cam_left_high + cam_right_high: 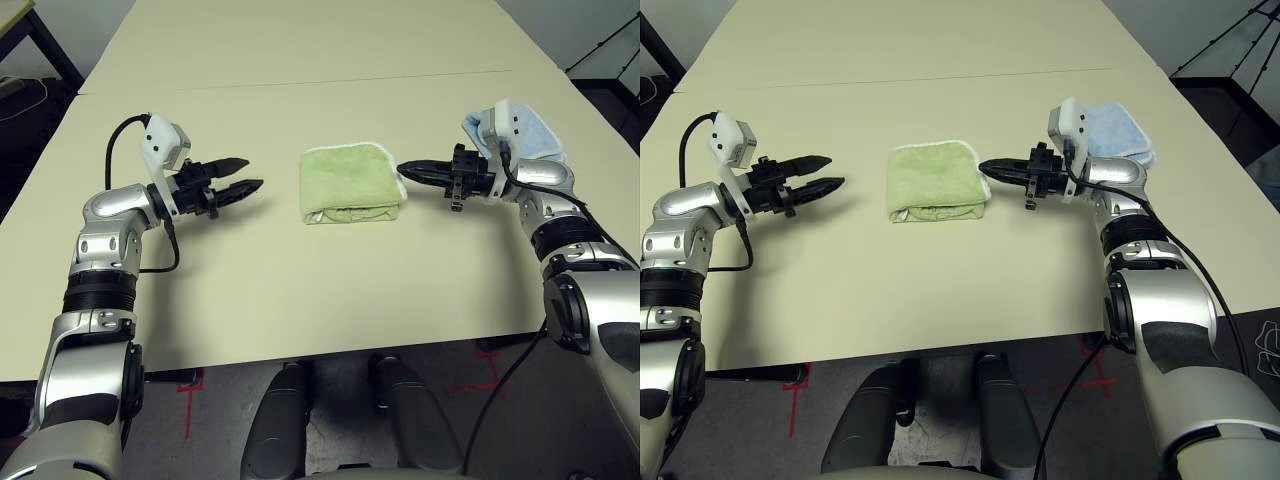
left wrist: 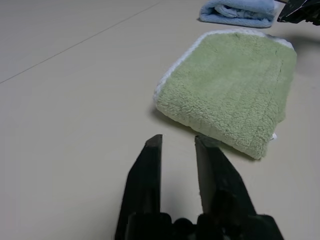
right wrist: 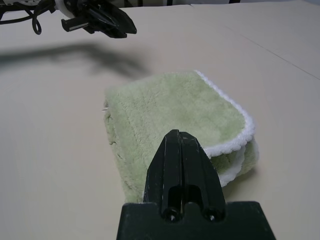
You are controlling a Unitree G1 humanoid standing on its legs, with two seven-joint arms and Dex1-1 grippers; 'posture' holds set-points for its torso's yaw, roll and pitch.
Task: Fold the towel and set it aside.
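Note:
The towel is a light green terry cloth, folded into a small thick rectangle with white edging along its right side, lying in the middle of the table. My left gripper hovers a short way to its left, pointing at it, fingers apart with nothing between them. My right gripper comes in from the right, shut, its tip at the towel's white-edged right side. I see no cloth pinched between its fingers.
A folded light blue towel lies on the table behind my right wrist. The beige table has a seam running across its far part. Dark floor lies beyond the table's left and right edges.

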